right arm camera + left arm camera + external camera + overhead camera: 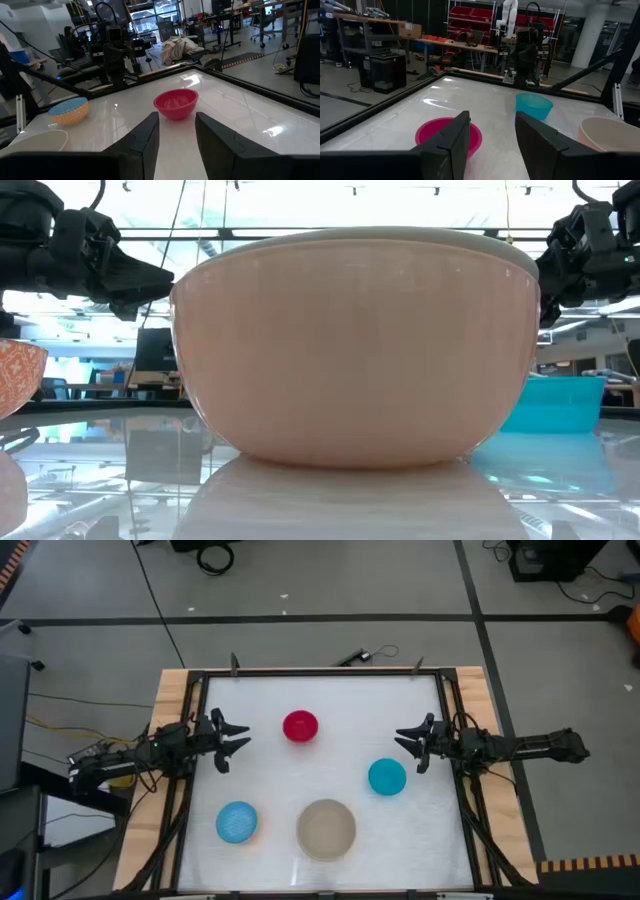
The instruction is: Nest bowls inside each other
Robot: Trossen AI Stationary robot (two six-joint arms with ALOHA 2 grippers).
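Observation:
Four bowls rest on their bases on the white table. The red bowl (300,726) sits toward the far side, the teal bowl (387,777) at the right. The light blue bowl (237,822) and the larger beige bowl (326,828) stand near the front edge. My left gripper (236,738) hovers open at the table's left side, left of the red bowl (449,137). My right gripper (408,742) hovers open at the right side, just beyond the teal bowl. Neither has anything between its fingers.
A dark frame (320,673) runs along the table's far and side edges, with wooden boards outside it. The beige bowl (355,350) fills most of the low view. White table shows between the bowls in the middle.

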